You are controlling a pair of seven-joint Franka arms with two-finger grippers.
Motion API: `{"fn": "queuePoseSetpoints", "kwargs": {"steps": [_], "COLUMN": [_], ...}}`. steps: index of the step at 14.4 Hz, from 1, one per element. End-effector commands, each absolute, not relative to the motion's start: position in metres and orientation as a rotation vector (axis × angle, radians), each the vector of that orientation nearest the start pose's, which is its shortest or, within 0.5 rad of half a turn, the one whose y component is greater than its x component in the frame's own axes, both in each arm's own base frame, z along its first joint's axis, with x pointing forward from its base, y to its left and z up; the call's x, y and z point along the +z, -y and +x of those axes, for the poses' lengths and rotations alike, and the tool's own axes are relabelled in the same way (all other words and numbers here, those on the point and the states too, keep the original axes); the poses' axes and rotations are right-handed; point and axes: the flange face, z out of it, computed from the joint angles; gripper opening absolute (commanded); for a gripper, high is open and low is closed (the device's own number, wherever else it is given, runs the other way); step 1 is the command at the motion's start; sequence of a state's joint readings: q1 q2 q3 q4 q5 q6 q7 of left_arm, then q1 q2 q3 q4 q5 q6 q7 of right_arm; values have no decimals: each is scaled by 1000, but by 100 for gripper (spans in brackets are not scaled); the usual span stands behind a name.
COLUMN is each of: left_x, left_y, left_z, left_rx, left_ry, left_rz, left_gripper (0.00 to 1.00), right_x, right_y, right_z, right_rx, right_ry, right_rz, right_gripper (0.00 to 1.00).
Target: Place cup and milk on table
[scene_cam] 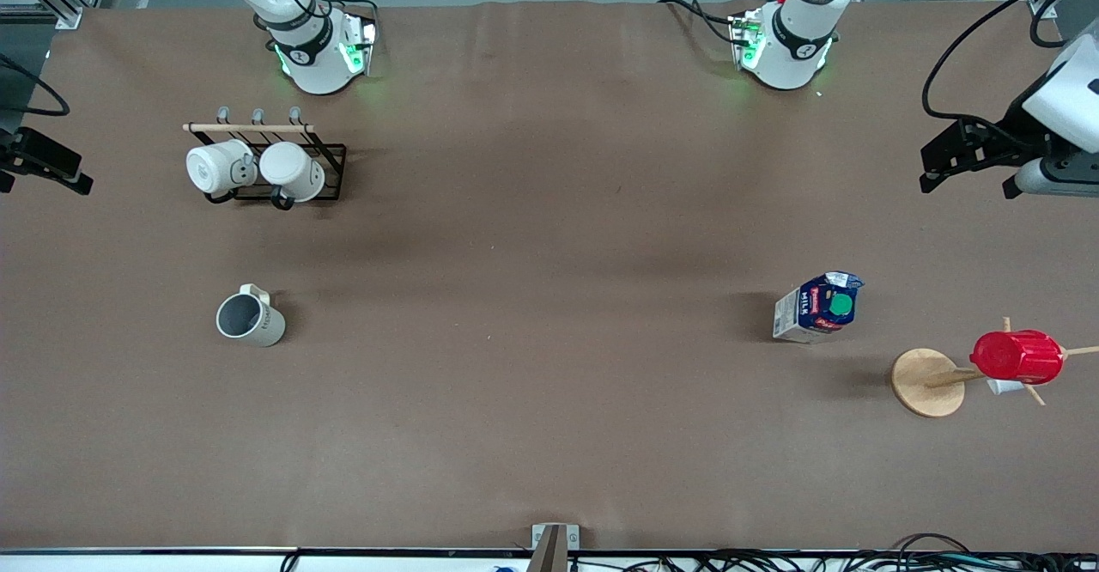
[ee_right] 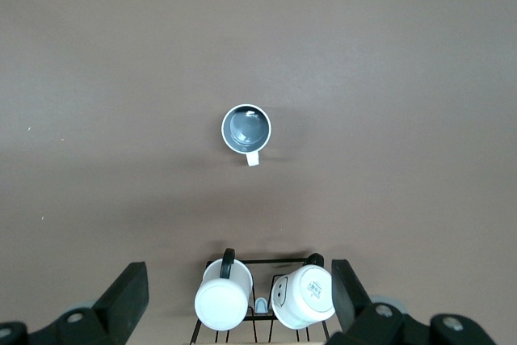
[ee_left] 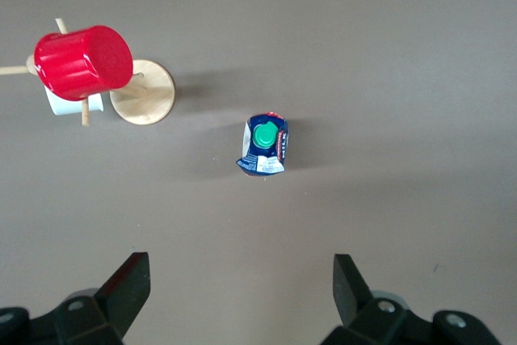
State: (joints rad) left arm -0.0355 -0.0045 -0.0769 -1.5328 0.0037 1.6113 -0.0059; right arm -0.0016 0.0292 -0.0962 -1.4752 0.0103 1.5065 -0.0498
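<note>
From the front I see the cup (scene_cam: 250,318) upright on the worktop (scene_cam: 532,297) toward the right arm's end, nearer the camera than the mug rack (scene_cam: 266,164), and the milk (scene_cam: 817,307) upright toward the left arm's end, beside the red cup (scene_cam: 1017,356) on its peg stand. In the left wrist view, the left gripper (ee_left: 242,288) hangs released high over the bare worktop near the milk (ee_left: 264,145). In the right wrist view, the right gripper (ee_right: 240,296) hangs released over the rack, with the cup (ee_right: 245,129) standing apart from it.

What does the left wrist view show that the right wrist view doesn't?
Only the left wrist view shows the milk standing upright, plus a red cup on a wooden peg stand, with the left claw open above. Only the right wrist view shows the cup upright and two white mugs on a black rack, under the open right claw. Both show the brown table.
</note>
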Motion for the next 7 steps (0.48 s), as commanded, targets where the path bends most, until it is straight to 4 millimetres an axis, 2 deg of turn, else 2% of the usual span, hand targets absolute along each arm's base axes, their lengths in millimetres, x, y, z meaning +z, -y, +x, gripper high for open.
{"fn": "queuePoseSetpoints", "kwargs": {"steps": [1,5,7], "left_x": [656,653,635], "left_y": [63,54,54], "left_z": [552,556,565], "left_rx": [-132,-125,-77], "left_ry": [-167,-160,-160], "left_rz": [-3150,-3148,-3153], "left_gripper": [100,100,100], "right_x": [649,648,643], "right_y": [54,53,53], "right_z": [549,549,551], "right_rx": [5,7,21], "right_ry": [-70,-69,-60], "right_rz": [-3140,-3139,-3136], "right_gripper": [100,100,100]}}
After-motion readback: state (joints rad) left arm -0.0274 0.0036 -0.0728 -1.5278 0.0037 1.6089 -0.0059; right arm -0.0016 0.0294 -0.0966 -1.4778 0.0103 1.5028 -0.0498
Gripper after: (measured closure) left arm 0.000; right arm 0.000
